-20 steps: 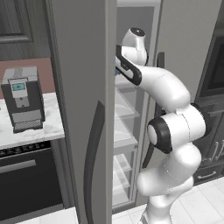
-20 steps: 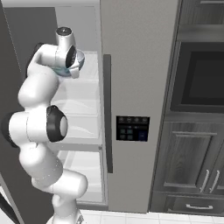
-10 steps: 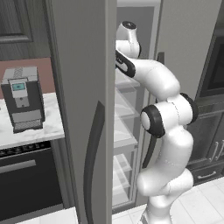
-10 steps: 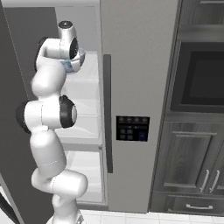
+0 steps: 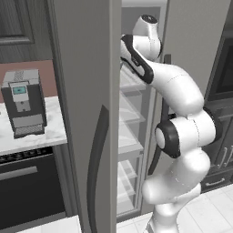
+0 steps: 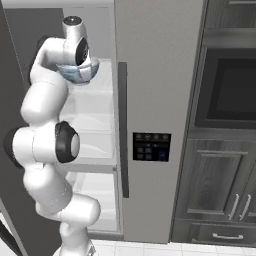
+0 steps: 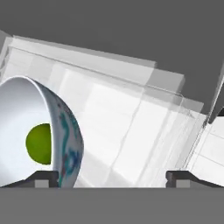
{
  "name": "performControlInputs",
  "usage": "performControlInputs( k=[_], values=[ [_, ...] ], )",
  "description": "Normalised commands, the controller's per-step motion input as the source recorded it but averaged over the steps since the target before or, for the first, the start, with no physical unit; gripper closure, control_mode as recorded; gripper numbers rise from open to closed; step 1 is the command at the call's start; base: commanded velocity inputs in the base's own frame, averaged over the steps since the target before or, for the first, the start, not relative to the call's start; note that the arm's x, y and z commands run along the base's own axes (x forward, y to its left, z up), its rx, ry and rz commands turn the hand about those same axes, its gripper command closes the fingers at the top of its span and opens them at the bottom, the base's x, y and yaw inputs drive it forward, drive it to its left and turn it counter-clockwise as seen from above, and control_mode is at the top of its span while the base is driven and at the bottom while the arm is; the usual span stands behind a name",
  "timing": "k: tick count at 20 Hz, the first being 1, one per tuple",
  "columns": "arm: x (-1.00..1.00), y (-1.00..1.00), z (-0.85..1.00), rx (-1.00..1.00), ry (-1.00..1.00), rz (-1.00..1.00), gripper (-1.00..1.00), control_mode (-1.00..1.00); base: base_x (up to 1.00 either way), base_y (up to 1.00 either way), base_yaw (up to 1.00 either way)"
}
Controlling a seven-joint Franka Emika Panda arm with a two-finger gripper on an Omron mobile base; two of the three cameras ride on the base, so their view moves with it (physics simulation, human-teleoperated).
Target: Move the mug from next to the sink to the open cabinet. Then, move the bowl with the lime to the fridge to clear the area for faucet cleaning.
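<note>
the gripper [image 7: 113, 177] has its 2 fingers wide apart, holding nothing, but the wide white bowl with blue marks [image 7: 41, 135], holding the small round green lime [image 7: 38, 143], leans by one finger [image 7: 43, 178] on the clear fridge shelf [image 7: 131, 131], so backing out crooked could tip it.

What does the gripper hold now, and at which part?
Nothing: the gripper is open, and the wide white bowl with the lime sits by one finger.

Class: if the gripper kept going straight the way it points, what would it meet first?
Probably the pale fridge shelf straight ahead of the open gripper. The bowl with the lime sits off to one side, by one fingertip. Depth is hard to judge here.
</note>
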Motion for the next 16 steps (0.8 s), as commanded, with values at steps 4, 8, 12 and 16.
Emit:
performControlInputs(
  k=[4,8,12,16],
  values=[
    [-1.00,-0.96,-0.88,0.09,-0.17,-0.02,-1.00,-1.00,0.00,0.00,0.00],
    [-1.00,-0.69,-1.00,0.01,-0.04,0.00,-1.00,-1.00,0.00,0.00,0.00],
    [-1.00,-0.23,-0.95,-0.05,0.02,0.00,-1.00,-1.00,0.00,0.00,0.00],
    [-1.00,-0.23,-0.69,-0.05,0.00,0.01,-1.00,-1.00,0.00,0.00,0.00]
  ],
)
